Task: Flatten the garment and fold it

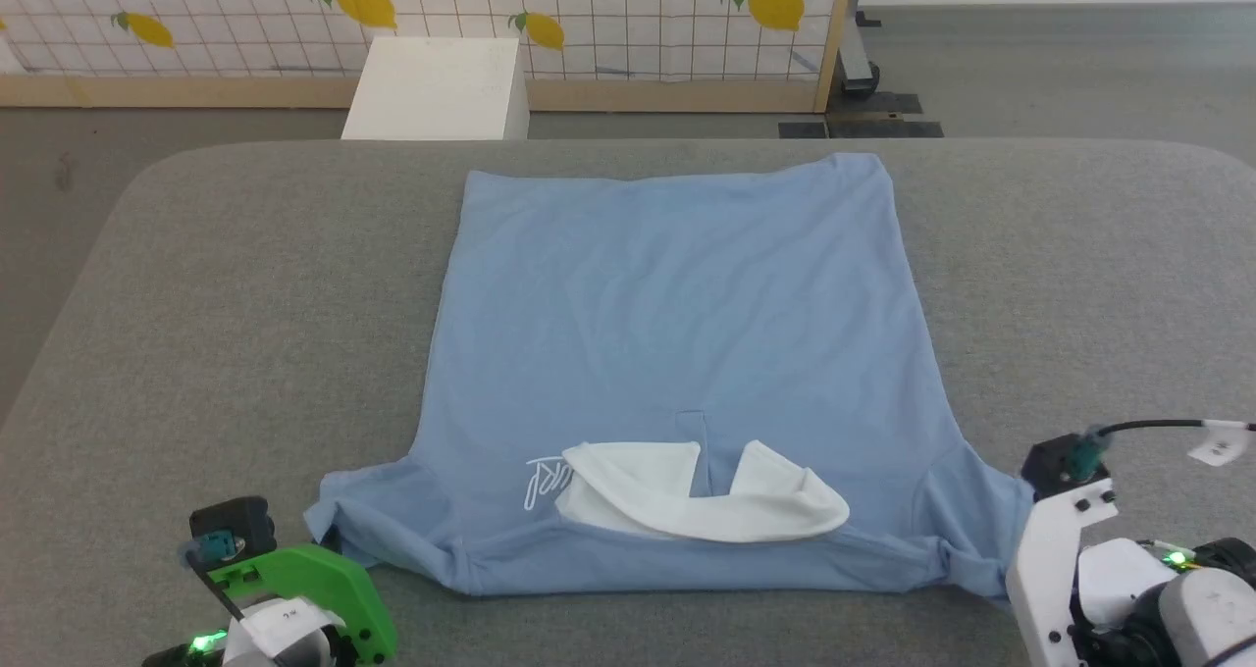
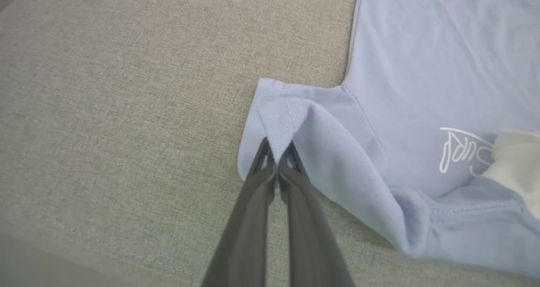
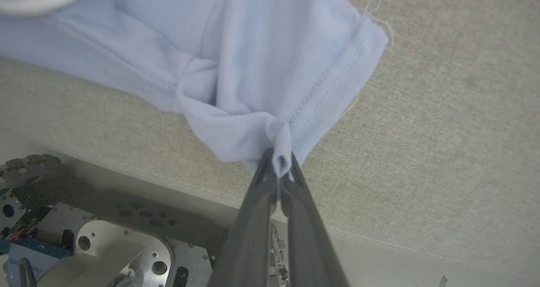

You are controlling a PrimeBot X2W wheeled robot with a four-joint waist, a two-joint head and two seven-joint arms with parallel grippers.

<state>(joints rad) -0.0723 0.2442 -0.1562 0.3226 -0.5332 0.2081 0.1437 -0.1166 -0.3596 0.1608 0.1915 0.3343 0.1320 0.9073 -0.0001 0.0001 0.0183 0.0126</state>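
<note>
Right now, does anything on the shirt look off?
The garment lies mostly flat, but its white collar flops over the logo, and both sleeves bunch where the left gripper and right gripper pinch them.

Open grey table (image 1: 245, 304) on both sides of the garment (image 1: 677, 304); white box (image 1: 437, 88) beyond the far edge.

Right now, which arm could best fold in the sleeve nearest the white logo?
Left. The left gripper is pinched shut on that sleeve of the garment, beside the logo; the right gripper holds the opposite sleeve.
</note>
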